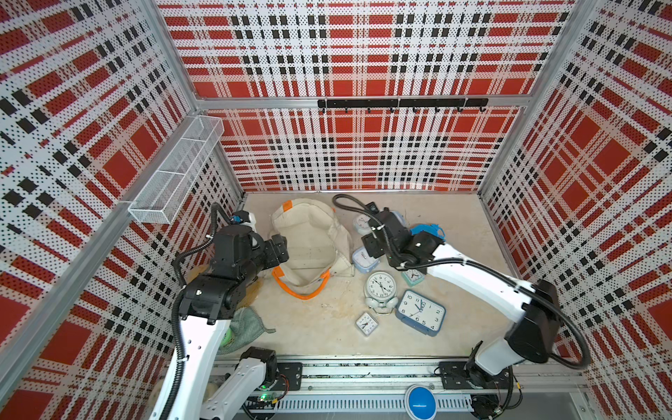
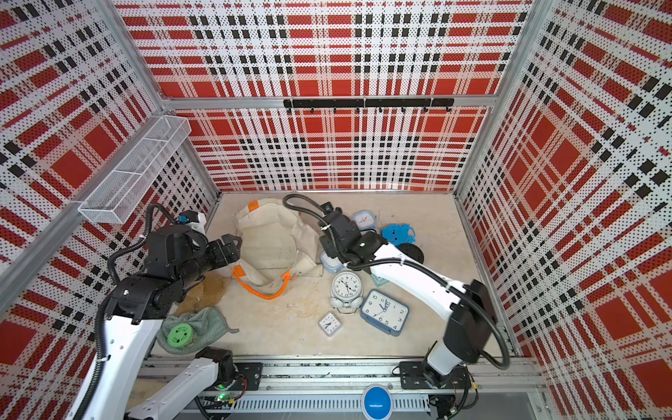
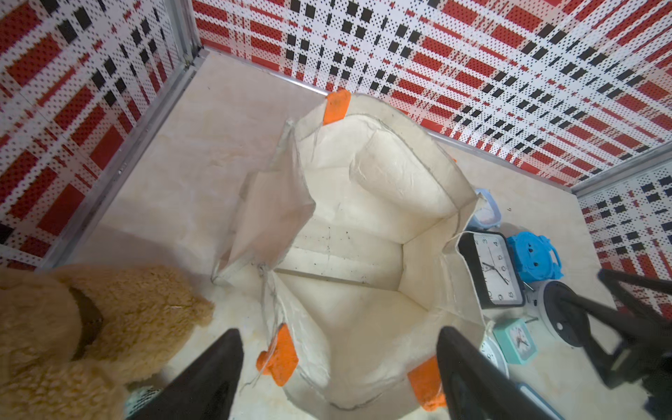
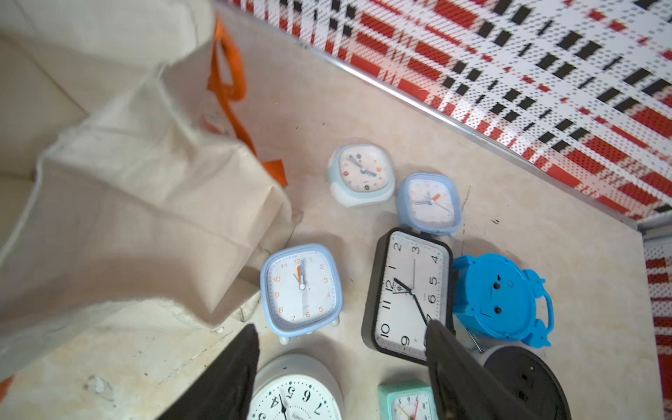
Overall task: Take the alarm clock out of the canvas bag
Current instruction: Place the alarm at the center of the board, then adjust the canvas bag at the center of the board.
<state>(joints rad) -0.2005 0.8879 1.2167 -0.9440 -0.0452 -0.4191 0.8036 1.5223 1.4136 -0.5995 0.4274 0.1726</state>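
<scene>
The cream canvas bag (image 1: 309,243) (image 2: 269,240) with orange handles lies open on the table. In the left wrist view, the canvas bag (image 3: 363,218) shows only bare cloth inside. My left gripper (image 1: 280,247) (image 3: 340,332) is open above the bag's left side, holding nothing. A light-blue square alarm clock (image 4: 302,289) (image 1: 363,259) lies face up on the table against the bag's right side. My right gripper (image 4: 342,327) (image 1: 371,247) hovers open just short of it, with nothing between its fingers.
Several more clocks lie right of the bag: a white twin-bell clock (image 1: 380,287), a blue rectangular clock (image 1: 420,311), a black rectangular clock (image 4: 409,294), a blue clock face down (image 4: 502,298). A tan plush toy (image 3: 72,327) and a green cloth (image 2: 203,327) lie at the left.
</scene>
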